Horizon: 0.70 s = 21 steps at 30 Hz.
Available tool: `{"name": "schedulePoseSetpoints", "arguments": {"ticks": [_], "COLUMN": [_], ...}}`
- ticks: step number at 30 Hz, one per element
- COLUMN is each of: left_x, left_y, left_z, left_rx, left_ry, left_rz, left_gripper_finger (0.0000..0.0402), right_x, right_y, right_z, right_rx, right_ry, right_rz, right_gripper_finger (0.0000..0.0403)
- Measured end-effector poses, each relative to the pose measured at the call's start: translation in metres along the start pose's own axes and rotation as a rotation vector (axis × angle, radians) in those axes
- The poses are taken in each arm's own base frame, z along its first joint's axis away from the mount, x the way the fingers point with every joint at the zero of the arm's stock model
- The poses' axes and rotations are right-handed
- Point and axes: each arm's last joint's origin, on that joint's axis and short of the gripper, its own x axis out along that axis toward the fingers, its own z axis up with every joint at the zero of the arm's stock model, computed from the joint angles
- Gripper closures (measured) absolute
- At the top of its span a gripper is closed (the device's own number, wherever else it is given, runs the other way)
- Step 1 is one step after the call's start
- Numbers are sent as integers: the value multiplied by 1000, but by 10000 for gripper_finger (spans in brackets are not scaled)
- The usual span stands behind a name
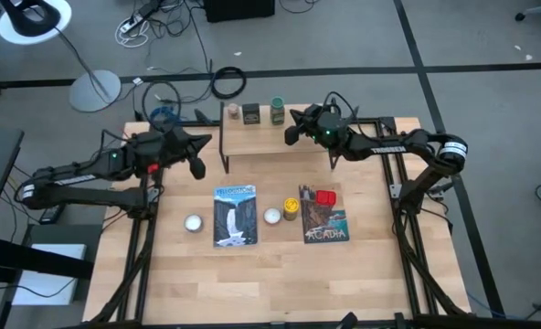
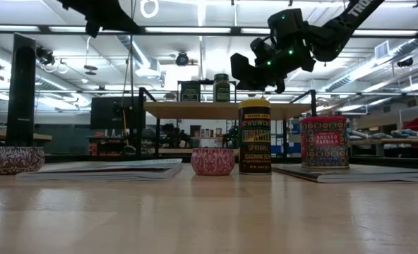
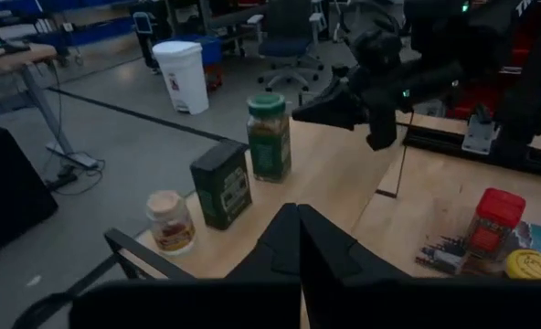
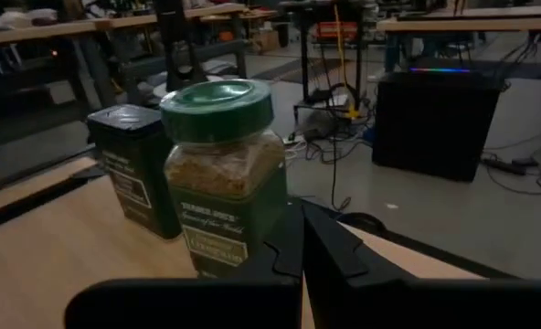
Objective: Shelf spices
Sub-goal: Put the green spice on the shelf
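The shelf [image 1: 280, 142] stands at the table's far side. On its far edge are a tiny brown jar [image 3: 168, 222], a dark square tin [image 3: 221, 183] and a green jar [image 4: 223, 174]. My right gripper [image 4: 300, 247] is shut and hovers over the board just short of the green jar, with nothing held. My left gripper [image 3: 298, 239], also shut and empty, hangs just left of the shelf's left end [image 1: 205, 141]. A yellow-capped jar [image 2: 255, 135] stands on the tabletop. A red boxy tin [image 2: 324, 141] stands on the right picture book [image 1: 323, 224].
A second picture book [image 1: 234, 215] lies at mid table, with a small patterned tin [image 1: 193, 223] to its left and another [image 1: 271, 216] to its right. The shelf's black legs [image 1: 223, 155] stand at its ends. The near half of the tabletop [image 1: 280, 283] is bare wood.
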Motion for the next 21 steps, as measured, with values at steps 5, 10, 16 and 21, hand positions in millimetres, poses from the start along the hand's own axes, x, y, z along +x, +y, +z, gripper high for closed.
{"name": "schedulePoseSetpoints", "arguments": {"ticks": [5,10,16,21], "left_x": [7,10,1,-19], "left_y": [-3,-4,-1,8], "left_z": [-15,-23,-19,-8], "left_rx": [-10,-7,-6,-42], "left_ry": [0,6,-41,-161], "left_rz": [-11,-17,-20,-23], "left_gripper_finger": [401,401,401,401], "right_x": [4,7,9,11], "right_y": [-9,-17,-23,-28], "right_z": [1,-1,0,-1], "right_rx": [23,40,48,57], "right_ry": [1,33,37,47], "right_rz": [-32,-42,-33,-45], "right_gripper_finger": [402,402,403,403]}}
